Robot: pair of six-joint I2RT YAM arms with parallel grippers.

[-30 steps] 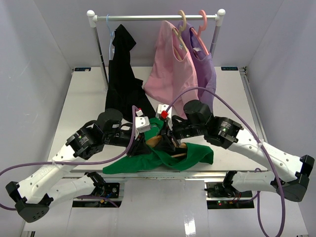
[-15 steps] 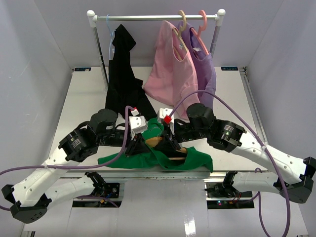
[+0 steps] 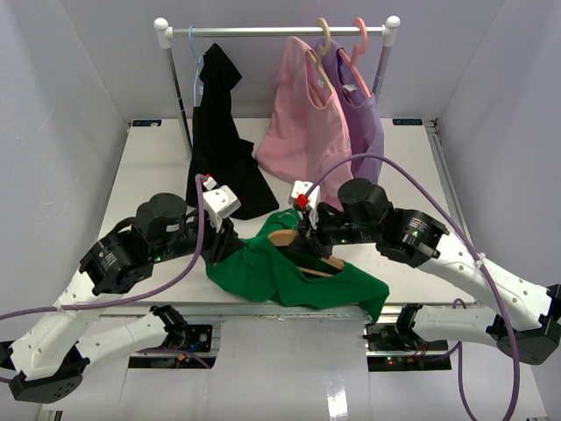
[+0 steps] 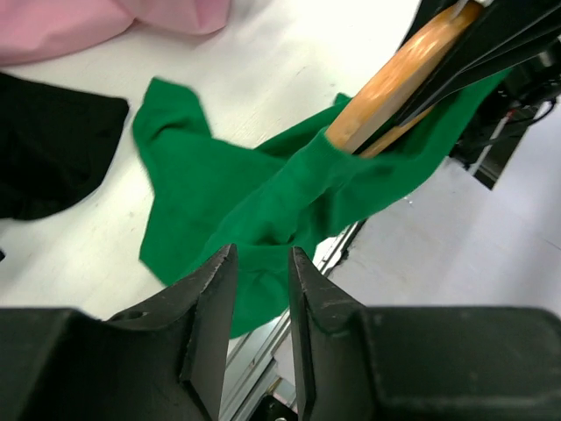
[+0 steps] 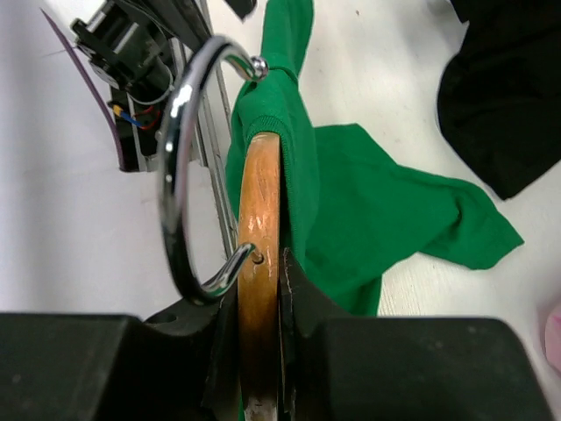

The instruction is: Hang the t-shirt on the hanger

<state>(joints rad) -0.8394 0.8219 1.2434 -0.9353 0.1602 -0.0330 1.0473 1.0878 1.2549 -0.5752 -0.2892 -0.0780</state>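
While your left gripper (image 4: 260,254) hung well above the table, its two black fingers (image 4: 206,324) were pinched almost together on a fold of the bright green fabric t-shirt (image 3: 279,279). That t-shirt hung bunched above the white table (image 3: 140,175) near the front edge, between both wrists, part of it pulled up over the light brown wooden hanger (image 5: 259,193). Your right gripper (image 5: 259,281) was clamped on the hanger's wooden arm, one finger each side, just below where the chrome metal hook (image 5: 172,175) entered the wood. Right wrist view: a green edge wrapped over the wood's top end, clear of the hook's base; couldn't tell which opening that was. From above, the hanger sat tilted, wood showing past the fabric in two spots. Farther back, a black garment (image 3: 217,149) hung from the white-jointed metal clothes rack (image 3: 280,31), its lower end lying on the table just beside your left wrist. At the rail's far right hung a pink shirt (image 3: 302,132) on a beige hanger (image 3: 325,39) and a lilac shirt (image 3: 364,123) on a pink plastic hanger (image 3: 361,44).
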